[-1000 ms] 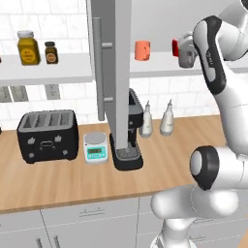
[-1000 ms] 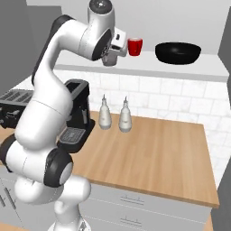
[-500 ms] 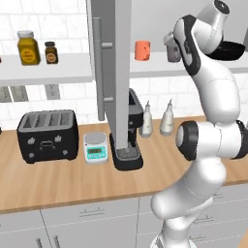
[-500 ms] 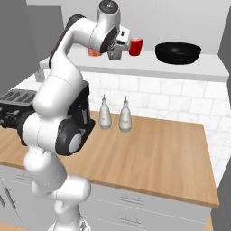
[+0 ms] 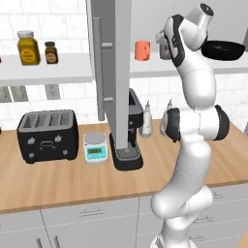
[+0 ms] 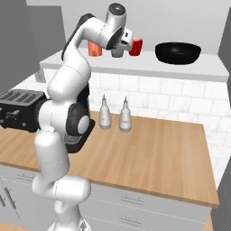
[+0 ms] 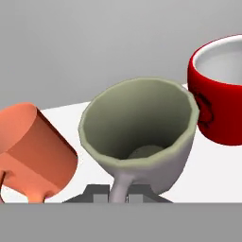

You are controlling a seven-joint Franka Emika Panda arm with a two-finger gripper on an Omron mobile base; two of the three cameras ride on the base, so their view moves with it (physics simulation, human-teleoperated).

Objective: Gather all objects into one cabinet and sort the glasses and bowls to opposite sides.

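Cabinet shelf (image 6: 180, 65): salmon cup (image 7: 35, 149), grey cup (image 7: 142, 132), red cup (image 7: 220, 94) and black bowl (image 6: 177, 51).
Gripper (image 6: 118, 48): jaw state could not be told.

A black toaster (image 5: 47, 134) sits at the far left of the wooden counter (image 5: 58, 181), with a small kitchen scale (image 5: 95, 147) just beside it on the side nearer the arm. A black coffee machine (image 5: 128, 145) stands next, and two pale bottles (image 6: 115, 116) stand side by side against the tiled wall, close to the arm's elbow. Two lidded spice jars (image 5: 35, 47) stand on the open shelf (image 5: 46, 68) beyond the door, well apart from the raised hand.
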